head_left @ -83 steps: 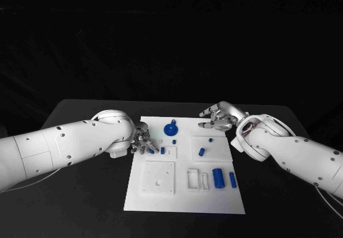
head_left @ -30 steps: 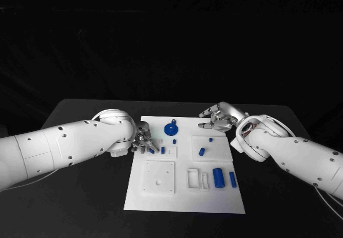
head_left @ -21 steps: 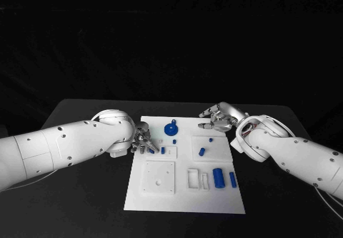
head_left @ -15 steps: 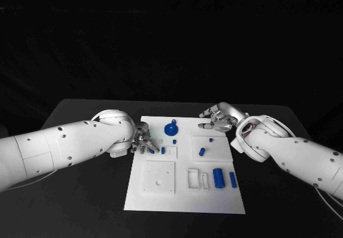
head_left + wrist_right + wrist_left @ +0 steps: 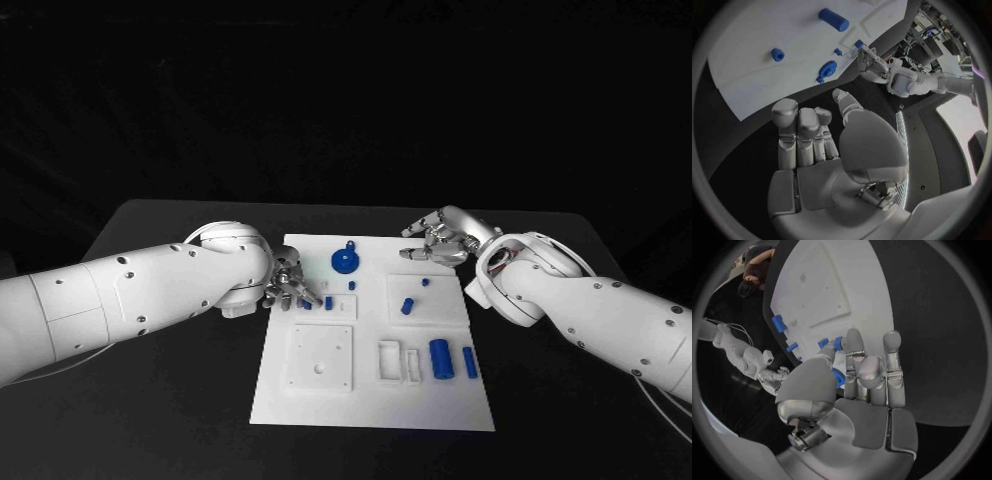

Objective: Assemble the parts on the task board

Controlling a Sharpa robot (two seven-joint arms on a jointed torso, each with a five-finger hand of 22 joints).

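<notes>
Parts (image 5: 440,358), about eight blue, on task board (image 5: 375,400); both hands' fingers seemingly hold nothing.

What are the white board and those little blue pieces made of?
The task board looks like matte white plastic: flat, even, with no glare. The blue parts, such as the round one, look like moulded or printed plastic, uniformly coloured; the exact material can't be told.

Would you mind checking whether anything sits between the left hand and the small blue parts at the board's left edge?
Nothing visible does. The left hand is already at the left edge of the task board, its fingertips right at the small blue parts. Whether it touches or holds one, I cannot tell. The right hand is at the board's far right corner, away from them.
</notes>
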